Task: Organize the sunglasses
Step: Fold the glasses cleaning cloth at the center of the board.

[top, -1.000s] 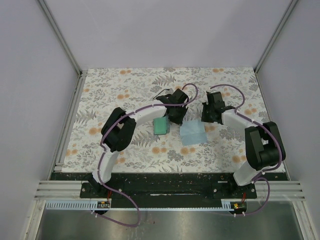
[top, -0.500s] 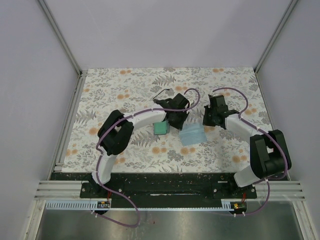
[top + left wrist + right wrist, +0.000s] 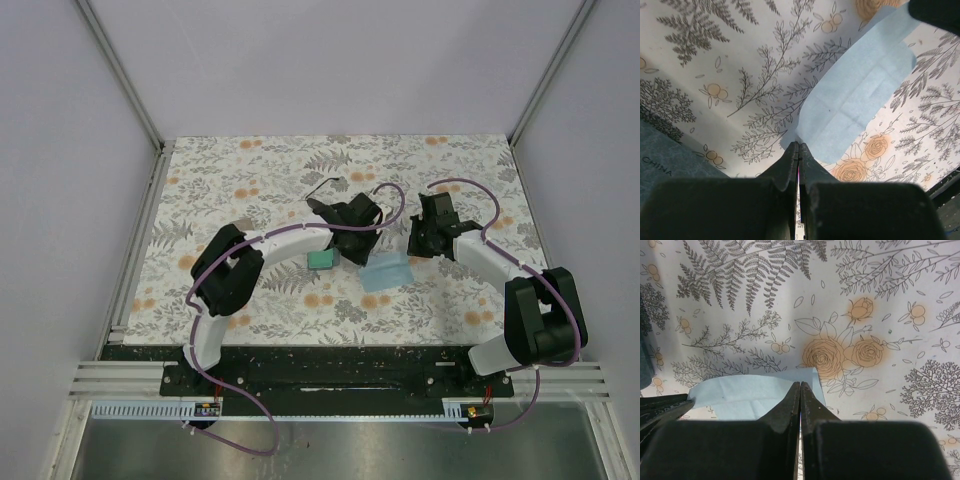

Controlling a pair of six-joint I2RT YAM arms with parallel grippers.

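Thin black wire-framed sunglasses (image 3: 324, 187) lie beyond the blue cloth (image 3: 388, 272).

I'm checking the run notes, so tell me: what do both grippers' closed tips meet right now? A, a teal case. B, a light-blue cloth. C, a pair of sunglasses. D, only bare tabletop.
B: in each wrist view the shut tips of the left gripper and the right gripper pinch an edge of the light-blue cloth, while the teal case lies apart beside it.
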